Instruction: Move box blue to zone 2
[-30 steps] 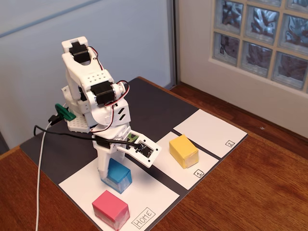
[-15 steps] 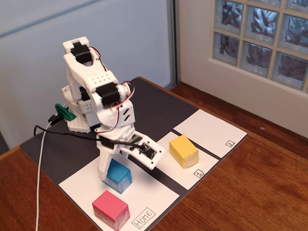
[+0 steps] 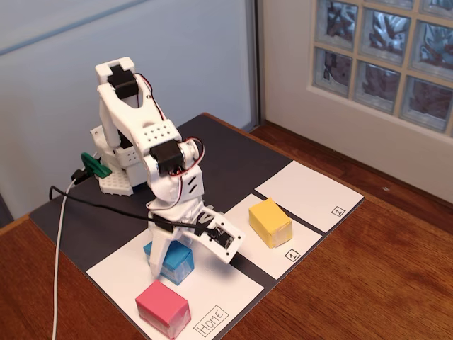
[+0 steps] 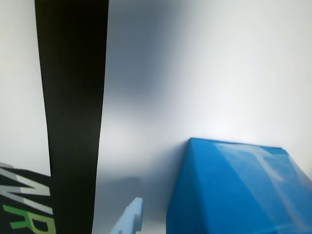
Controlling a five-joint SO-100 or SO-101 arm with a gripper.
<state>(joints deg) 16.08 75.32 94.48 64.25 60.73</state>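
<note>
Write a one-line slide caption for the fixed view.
Arm's gripper straddles the blue box on the Home sheet.

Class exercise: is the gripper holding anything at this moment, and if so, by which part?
It cannot be told. The gripper is down around the blue box on the Home sheet, fingers at its sides, but no closed grip shows.

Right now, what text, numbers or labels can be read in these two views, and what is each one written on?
"HOME": boxed handwriting on the large white sheet under the pink block and blue block.
"1": boxed, on the sheet holding the yellow block.
"2": boxed, on the empty sheet.
Wrist view: white and green letters at the lower left edge, cut off and unreadable.
</note>
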